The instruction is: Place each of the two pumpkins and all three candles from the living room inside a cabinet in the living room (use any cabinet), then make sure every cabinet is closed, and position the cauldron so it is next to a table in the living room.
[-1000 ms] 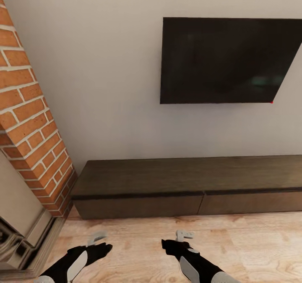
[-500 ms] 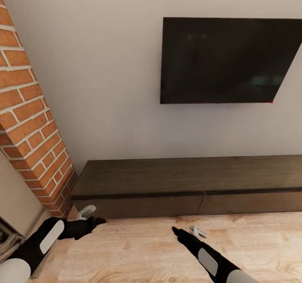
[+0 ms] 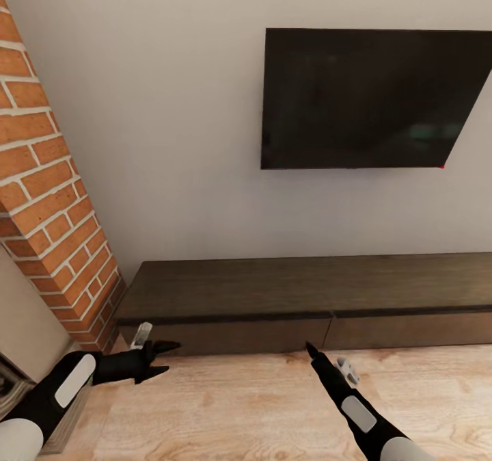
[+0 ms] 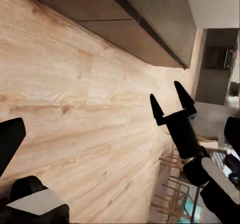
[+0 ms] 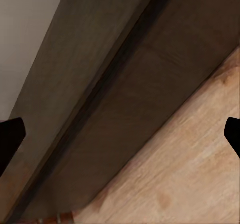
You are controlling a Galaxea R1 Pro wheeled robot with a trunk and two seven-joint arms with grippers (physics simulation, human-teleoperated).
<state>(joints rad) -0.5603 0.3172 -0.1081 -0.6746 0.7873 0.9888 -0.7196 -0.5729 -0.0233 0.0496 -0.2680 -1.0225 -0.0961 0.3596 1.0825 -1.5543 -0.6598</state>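
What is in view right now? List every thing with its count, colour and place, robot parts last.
cabinet: one, dark brown, long and low against the wall, drawers closed.
television: one, black, on the wall above the cabinet.
brick column: one, red-orange, left of the cabinet.
wall: one, pale grey, behind the cabinet.
floor: one, light wood, before the cabinet.
left tool: one, black, open, near the cabinet's left end.
right tool: one, black, open, at the drawer fronts' seam.

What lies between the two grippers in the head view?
Only bare wooden floor separates the left gripper from the right gripper; the cabinet stands just beyond.
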